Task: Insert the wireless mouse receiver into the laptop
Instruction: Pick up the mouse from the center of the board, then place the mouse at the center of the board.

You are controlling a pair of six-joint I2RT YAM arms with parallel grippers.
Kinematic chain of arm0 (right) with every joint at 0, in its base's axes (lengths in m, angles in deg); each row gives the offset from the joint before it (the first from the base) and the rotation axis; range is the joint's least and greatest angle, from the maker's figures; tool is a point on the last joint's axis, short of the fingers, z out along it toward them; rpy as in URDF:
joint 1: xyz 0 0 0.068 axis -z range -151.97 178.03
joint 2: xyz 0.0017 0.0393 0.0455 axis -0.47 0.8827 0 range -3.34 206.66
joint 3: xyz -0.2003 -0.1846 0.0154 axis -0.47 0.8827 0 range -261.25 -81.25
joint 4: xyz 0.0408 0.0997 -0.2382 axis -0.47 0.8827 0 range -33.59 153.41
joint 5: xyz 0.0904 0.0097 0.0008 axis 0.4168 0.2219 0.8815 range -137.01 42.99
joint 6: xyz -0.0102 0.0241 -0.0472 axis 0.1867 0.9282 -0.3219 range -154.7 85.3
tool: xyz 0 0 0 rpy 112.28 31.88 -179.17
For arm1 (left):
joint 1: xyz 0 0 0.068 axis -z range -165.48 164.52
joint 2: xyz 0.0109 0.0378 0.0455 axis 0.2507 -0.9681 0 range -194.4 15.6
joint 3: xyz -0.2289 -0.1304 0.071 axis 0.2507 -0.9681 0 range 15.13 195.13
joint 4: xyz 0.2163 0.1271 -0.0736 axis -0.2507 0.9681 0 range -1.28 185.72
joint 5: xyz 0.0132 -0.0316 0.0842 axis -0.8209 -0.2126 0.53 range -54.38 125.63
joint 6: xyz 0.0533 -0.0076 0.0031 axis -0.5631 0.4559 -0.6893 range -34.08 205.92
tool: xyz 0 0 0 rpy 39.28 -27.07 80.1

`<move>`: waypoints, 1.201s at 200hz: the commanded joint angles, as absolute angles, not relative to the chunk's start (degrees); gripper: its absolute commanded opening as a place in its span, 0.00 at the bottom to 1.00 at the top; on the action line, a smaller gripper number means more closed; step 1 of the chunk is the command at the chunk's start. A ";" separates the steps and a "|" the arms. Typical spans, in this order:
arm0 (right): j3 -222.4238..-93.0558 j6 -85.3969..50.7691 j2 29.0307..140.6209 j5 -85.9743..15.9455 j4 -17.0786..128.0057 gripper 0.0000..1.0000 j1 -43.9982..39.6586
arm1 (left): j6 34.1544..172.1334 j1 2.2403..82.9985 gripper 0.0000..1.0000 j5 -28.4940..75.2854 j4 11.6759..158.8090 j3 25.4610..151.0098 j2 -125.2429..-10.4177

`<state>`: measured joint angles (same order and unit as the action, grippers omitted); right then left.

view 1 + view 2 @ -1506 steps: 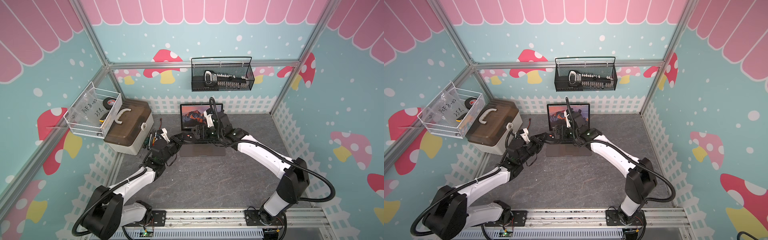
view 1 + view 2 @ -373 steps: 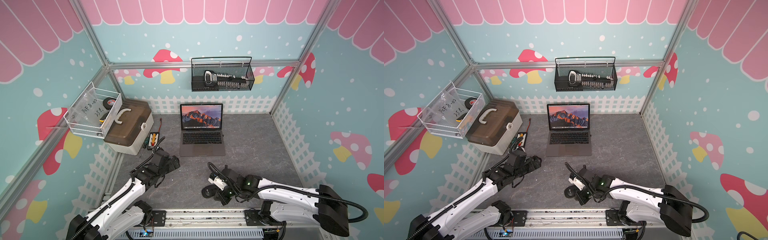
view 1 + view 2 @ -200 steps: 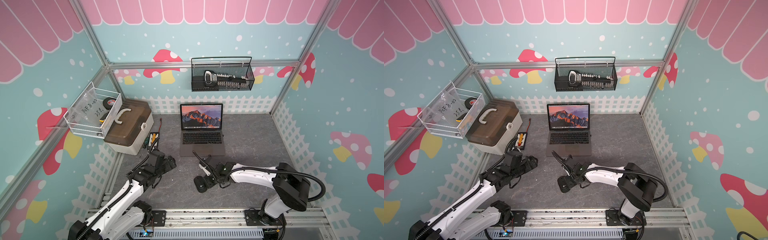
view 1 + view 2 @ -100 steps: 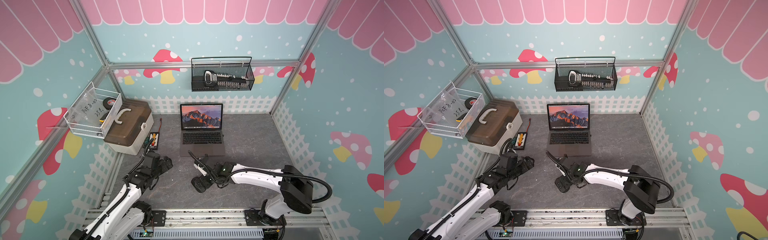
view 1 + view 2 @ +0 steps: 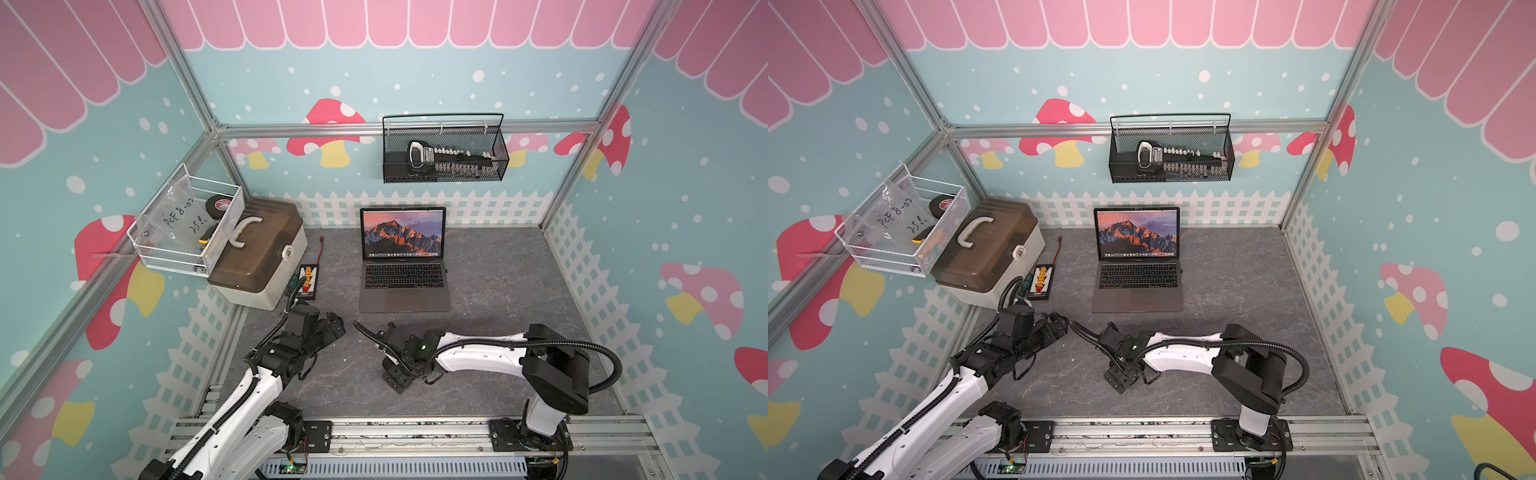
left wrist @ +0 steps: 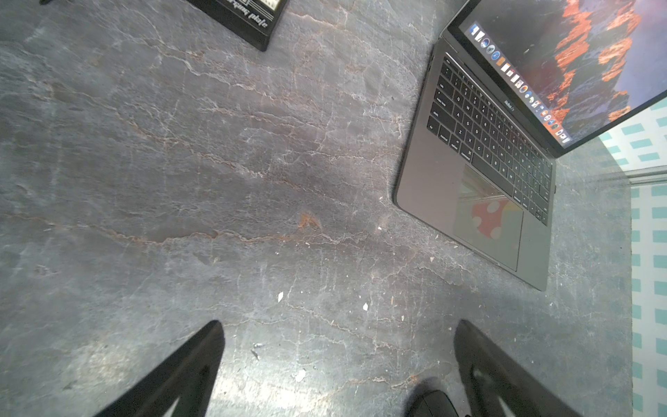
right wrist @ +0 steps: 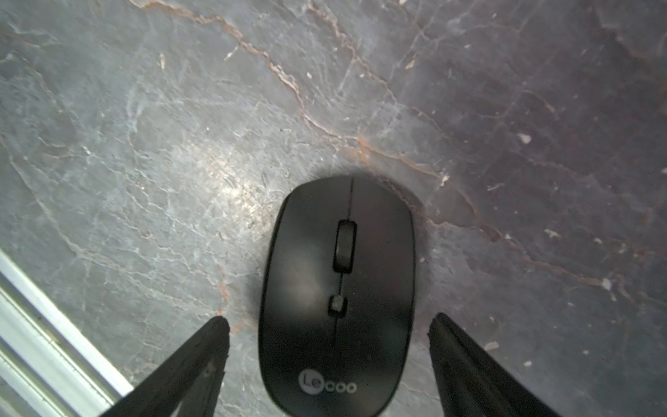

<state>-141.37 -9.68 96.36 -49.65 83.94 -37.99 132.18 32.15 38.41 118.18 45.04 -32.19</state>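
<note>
**Mouse sits up front, both claws open**

Far left, a white wire basket hangs on the frame with a brown-lidded toolbox right beside it. A little black connector board lies on the grey table next to that. The left gripper hovers over bare table near the front-left corner of the laptop — fingers spread wide, nothing between them. The laptop stands open toward the back, orange mountain on screen. In front of it, the right gripper points down over the wireless mouse. The mouse lies flat on the table between the fingers with a gap on each side, so that claw is open and not gripping. The wireless mouse receiver looks like a tiny dark stub at the laptop's right edge, level with the top of the keyboard — too small to tell if it's fully seated.
</note>
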 commanded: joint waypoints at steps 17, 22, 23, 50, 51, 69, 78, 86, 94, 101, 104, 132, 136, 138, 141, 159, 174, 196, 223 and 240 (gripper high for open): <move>-141.94 -8.87 97.69 -52.24 85.54 0.73 -38.25 | 132.75 31.66 0.99 37.74 118.16 44.32 -32.62; -141.98 -8.73 97.88 -52.39 85.72 0.71 -38.24 | 132.72 31.66 0.99 37.67 118.00 44.32 -32.80; -141.98 -8.71 97.94 -52.38 85.79 0.71 -38.24 | 132.70 31.66 0.99 37.61 118.00 44.31 -32.82; -142.78 -7.12 97.47 -52.35 85.90 0.57 -38.15 | 132.81 31.59 0.99 37.38 117.75 44.44 -33.14; -142.78 -7.07 97.43 -52.49 85.88 0.57 -38.15 | 132.84 31.63 0.99 37.29 117.74 44.42 -33.11; -142.48 -6.34 95.44 -55.06 86.23 0.50 -37.14 | 132.51 31.57 0.99 36.67 117.41 44.55 -33.31; -141.98 -5.98 93.75 -54.81 85.91 0.47 -35.62 | 132.57 31.55 0.99 36.63 117.42 44.66 -33.57; -141.37 -5.91 91.88 -54.32 85.36 0.46 -33.59 | 132.75 31.57 0.99 36.79 117.38 44.70 -33.84; -140.92 -6.23 90.10 -53.85 84.95 0.45 -31.56 | 132.92 31.57 0.99 37.12 117.46 44.76 -33.99; -140.55 -6.75 88.55 -53.38 84.72 0.45 -29.18 | 133.10 31.59 0.99 37.50 117.51 44.92 -34.01; -140.45 -7.01 87.94 -53.27 84.72 0.45 -28.04 | 133.22 31.53 1.00 37.66 117.47 44.93 -34.10; -139.92 -11.04 84.25 -52.48 84.14 0.43 -15.82 | 133.56 31.37 1.00 38.65 117.10 45.48 -34.30; -140.13 -11.66 84.23 -52.39 84.08 0.43 -14.17 | 133.60 31.32 0.99 38.62 116.92 45.59 -34.26; -140.24 -11.98 84.25 -52.38 84.14 0.43 -13.21 | 133.64 31.31 1.00 38.64 116.89 45.55 -34.31; -140.45 -12.34 84.39 -52.42 84.13 0.42 -11.87 | 133.65 31.24 0.99 38.68 116.79 45.67 -34.35; -142.89 -14.50 86.27 -51.50 84.66 0.42 -4.61 | 133.89 31.02 0.99 38.45 116.04 46.05 -34.85; -147.09 -15.45 89.64 -50.21 86.29 0.42 1.28 | 134.58 30.79 0.99 38.34 114.84 46.28 -35.36; -155.08 -18.81 96.78 -49.92 90.21 0.42 7.90 | 135.06 30.69 0.99 39.12 114.38 47.17 -35.89; -165.30 -24.70 106.78 -50.24 95.98 0.41 12.06 | 134.53 30.54 1.00 40.09 114.85 48.08 -35.99; -170.63 -26.28 111.84 -50.79 99.25 0.41 14.43 | 134.42 30.43 0.99 40.32 115.19 48.36 -35.77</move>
<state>-164.54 -20.13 106.02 -50.57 91.68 12.07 133.69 30.99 38.46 115.62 46.35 -35.99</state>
